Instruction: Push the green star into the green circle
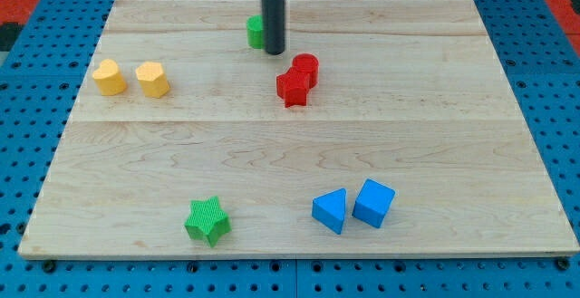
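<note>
Nearest the view's bottom, the green star (207, 220) sits on the wooden board (453, 108) close to its lower edge, left of centre and apart from every other block. To its right, along the same lower strip, a blue triangle-like block (330, 210) and a blue cube (373, 202) sit just beside each other, nearly touching. Further up, on the view's left, two yellow blocks stand side by side with a small gap: a yellow heart-like block (109, 77) and a yellow hexagon-like block (152, 79). Near the middle, a red star-like block (293, 87) touches a red cylinder (306, 66) just behind it. Furthest away, near the view's top, the green circle (256, 32) is partly hidden behind the dark rod; my tip (274, 52) rests at its right side, seemingly touching it. The rod has no jaws and holds nothing. The green star lies well apart from the green circle, across the board.
</note>
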`<state>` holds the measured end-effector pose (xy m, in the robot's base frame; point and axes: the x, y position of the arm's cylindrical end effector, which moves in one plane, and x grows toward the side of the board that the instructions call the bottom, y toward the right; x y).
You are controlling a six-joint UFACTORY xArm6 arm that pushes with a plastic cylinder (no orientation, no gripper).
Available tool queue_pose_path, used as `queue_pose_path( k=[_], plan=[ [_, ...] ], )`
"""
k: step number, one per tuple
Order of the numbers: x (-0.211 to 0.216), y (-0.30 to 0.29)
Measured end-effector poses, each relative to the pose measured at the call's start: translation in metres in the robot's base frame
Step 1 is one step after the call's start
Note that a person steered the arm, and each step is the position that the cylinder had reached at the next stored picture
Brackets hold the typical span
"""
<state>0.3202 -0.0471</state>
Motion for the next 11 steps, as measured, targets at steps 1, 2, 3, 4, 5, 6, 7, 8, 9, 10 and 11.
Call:
queue_pose_path(
  k=[1, 2, 3, 4, 5, 6, 7, 8, 9, 10, 11],
  plan=[
    [-0.029, -0.026],
    [-0.07, 0.021],
    [-0.08, 0.026],
    [-0.01, -0.062],
    [0.105, -0.067],
    [0.139, -0.025],
    [0.193, 0.015],
    [0.247, 0.019],
    [0.282, 0.028],
    [0.294, -0.027],
    [0.271, -0.072]
  ],
)
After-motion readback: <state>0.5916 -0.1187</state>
